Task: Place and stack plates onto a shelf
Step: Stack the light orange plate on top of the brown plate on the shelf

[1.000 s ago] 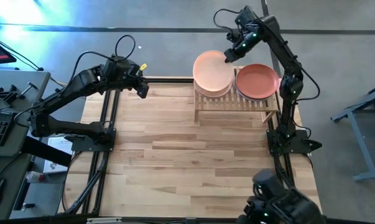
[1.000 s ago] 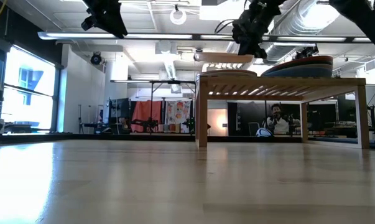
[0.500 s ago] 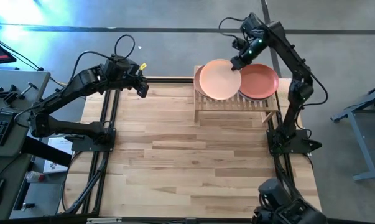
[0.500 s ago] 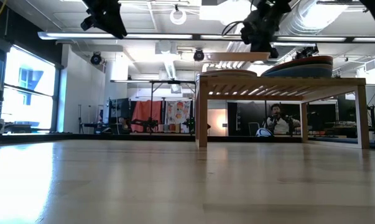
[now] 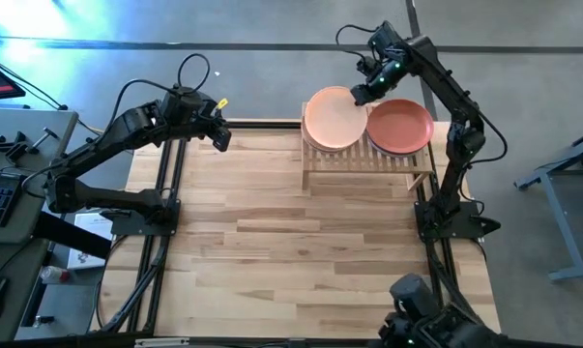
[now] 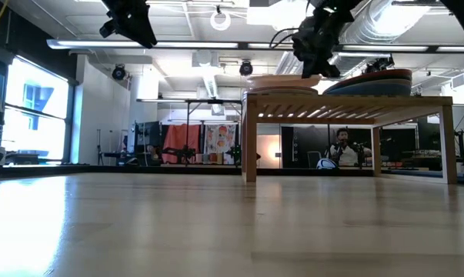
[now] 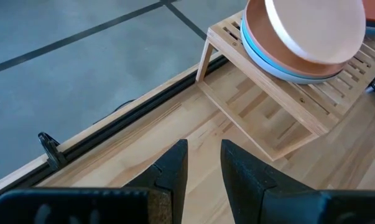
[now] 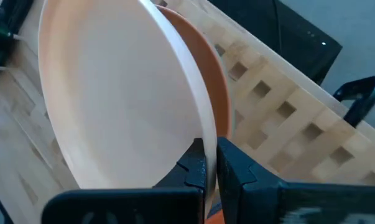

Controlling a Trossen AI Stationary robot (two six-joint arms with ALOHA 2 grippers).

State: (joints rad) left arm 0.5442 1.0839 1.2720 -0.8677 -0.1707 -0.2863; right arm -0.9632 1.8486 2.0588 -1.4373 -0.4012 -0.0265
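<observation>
Presently the right end effector (image 5: 362, 90) pinches the rim of the peach plate (image 5: 334, 118), which lies just above the left stack (image 7: 299, 62) on the shelf (image 5: 368, 159), so release is a short drop. Left end effector (image 5: 217, 135) waits released, well apart over the bench (image 5: 291, 242).

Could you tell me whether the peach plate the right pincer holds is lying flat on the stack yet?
Not yet. The peach plate sits tilted over the left stack, its rim pinched by the right pincer.
</observation>
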